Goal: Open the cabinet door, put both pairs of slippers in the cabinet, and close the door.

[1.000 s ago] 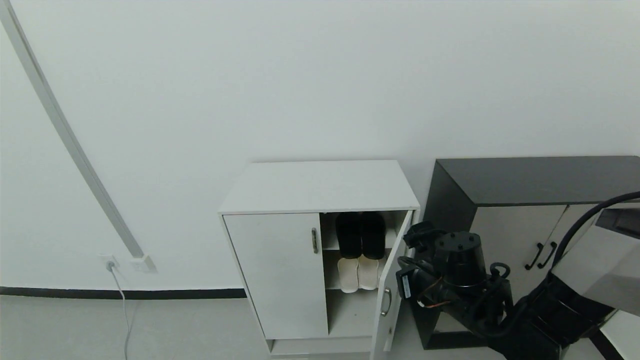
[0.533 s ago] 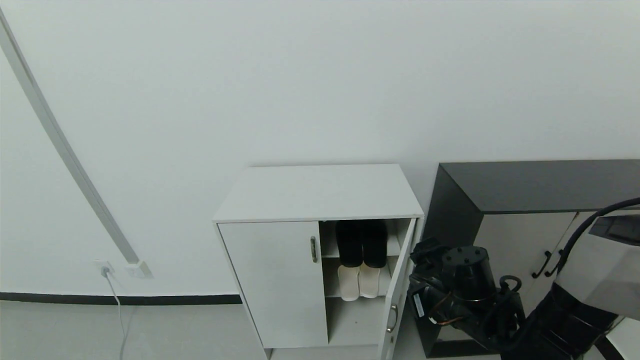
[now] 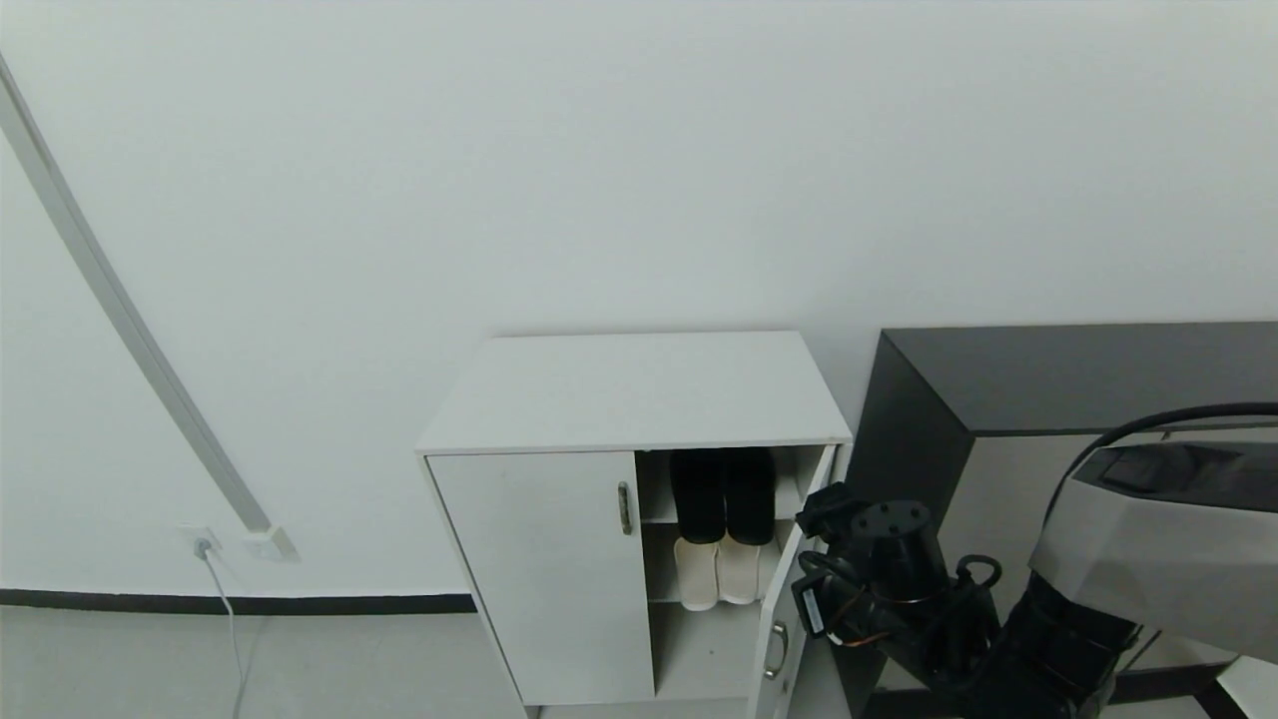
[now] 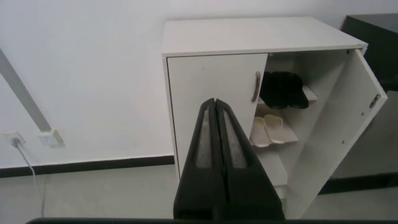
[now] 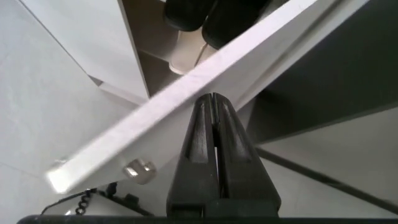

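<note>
White cabinet (image 3: 639, 389), lower centre: right door (image 3: 789, 589) ajar, black slippers (image 3: 721, 494) over white slippers (image 3: 717, 571); left gripper (image 4: 214, 102) and right gripper (image 5: 214, 99) pinched closed, empty

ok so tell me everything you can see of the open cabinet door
The open door is a flat white panel, laminate by the look, hinged on the white cabinet's right side and swung out partway. A metal handle sits on its outer face, a small fitting on the inner. The right gripper, shut, has its tips at the door's outer side; contact can't be confirmed.
</note>
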`<state>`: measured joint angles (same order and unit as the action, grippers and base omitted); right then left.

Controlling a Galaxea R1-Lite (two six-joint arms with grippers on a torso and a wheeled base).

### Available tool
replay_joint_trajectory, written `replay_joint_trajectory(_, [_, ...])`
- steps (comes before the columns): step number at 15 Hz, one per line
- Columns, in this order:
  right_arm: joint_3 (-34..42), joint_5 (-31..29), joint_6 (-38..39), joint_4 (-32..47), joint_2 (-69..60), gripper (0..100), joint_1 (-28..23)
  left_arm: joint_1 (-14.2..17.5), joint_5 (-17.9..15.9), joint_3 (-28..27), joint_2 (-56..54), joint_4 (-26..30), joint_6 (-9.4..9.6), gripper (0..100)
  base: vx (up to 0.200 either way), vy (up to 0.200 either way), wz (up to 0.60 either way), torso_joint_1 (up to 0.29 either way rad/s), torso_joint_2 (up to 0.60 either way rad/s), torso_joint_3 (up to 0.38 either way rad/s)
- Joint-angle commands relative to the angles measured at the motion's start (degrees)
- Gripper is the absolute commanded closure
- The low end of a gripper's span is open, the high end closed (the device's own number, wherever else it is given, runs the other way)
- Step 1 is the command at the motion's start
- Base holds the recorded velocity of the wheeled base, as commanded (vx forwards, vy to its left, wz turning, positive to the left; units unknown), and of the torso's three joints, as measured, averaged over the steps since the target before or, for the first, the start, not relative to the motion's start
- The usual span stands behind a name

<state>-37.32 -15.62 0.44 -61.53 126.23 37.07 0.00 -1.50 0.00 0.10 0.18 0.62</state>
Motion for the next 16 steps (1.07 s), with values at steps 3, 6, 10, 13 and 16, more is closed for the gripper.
replay_joint_trajectory(3, [-4.52,0.59,0.44,-0.52,4.37,100,0.02,0.00,0.01,0.00,-0.01,-0.01,-0.01,100,0.000,0.000,0.00,0.000,0.00,0.000])
replay_joint_trajectory(6, [-8.39,0.59,0.53,-2.19,7.27,100,0.02,0.00,0.01,0.00,-0.01,-0.01,-0.01,100,0.000,0.000,0.00,0.000,0.00,0.000])
replay_joint_trajectory(10, [-14.45,0.59,0.70,-2.46,10.70,100,-0.33,0.00,0.01,0.00,-0.01,-0.01,-0.01,100,0.000,0.000,0.00,0.000,0.00,0.000])
replay_joint_trajectory(13, [-18.76,0.59,0.97,-2.81,13.16,100,-0.51,0.00,0.01,0.00,-0.01,-0.01,-0.01,100,0.000,0.000,0.00,0.000,0.00,0.000])
replay_joint_trajectory(16, [-22.89,0.59,0.97,-2.63,15.45,100,-1.04,0.00,0.01,-0.09,-0.01,-0.01,-0.01,100,0.000,0.000,0.00,0.000,0.00,0.000])
